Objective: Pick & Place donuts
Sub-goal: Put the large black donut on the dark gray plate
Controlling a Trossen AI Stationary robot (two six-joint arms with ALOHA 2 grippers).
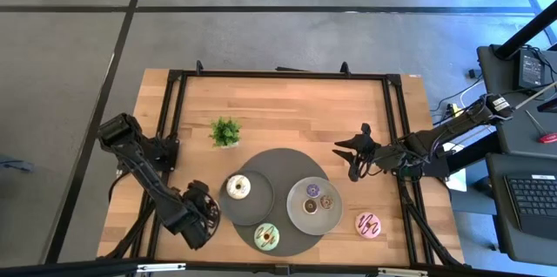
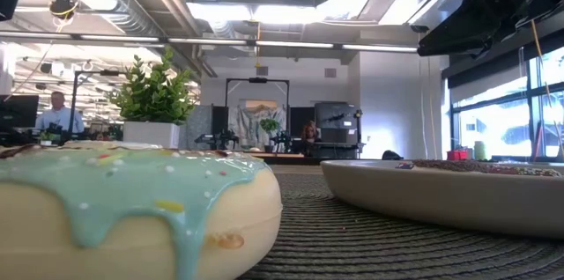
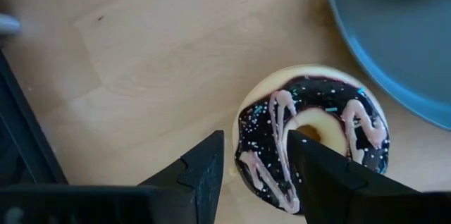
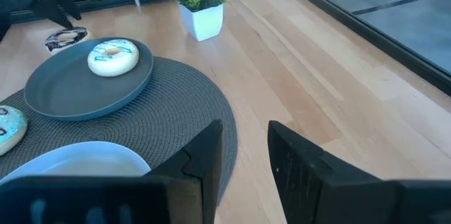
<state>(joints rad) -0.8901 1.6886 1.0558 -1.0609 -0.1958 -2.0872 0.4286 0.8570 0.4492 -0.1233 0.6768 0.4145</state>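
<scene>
My left gripper (image 3: 257,171) is open and low over the chocolate donut with pink drizzle (image 3: 310,136), which lies flat on the wood beside the dark plate. One finger stands outside the ring's rim and the other over its hole. My right gripper (image 1: 352,157) is open and hovers right of the round mat, touching nothing. A white-iced donut (image 1: 238,187) lies on the dark plate (image 1: 257,212). The pale green donut (image 1: 266,237) rests on the mat, and the pink one (image 1: 368,223) on bare wood. Three tiny donuts (image 1: 315,199) sit on the light plate.
A small green plant in a white pot (image 1: 225,131) stands on the wood beyond the mat. The dark woven mat (image 1: 287,159) carries both plates. A black frame (image 1: 278,75) borders the table. Bare wood stretches along the far side and the right edge.
</scene>
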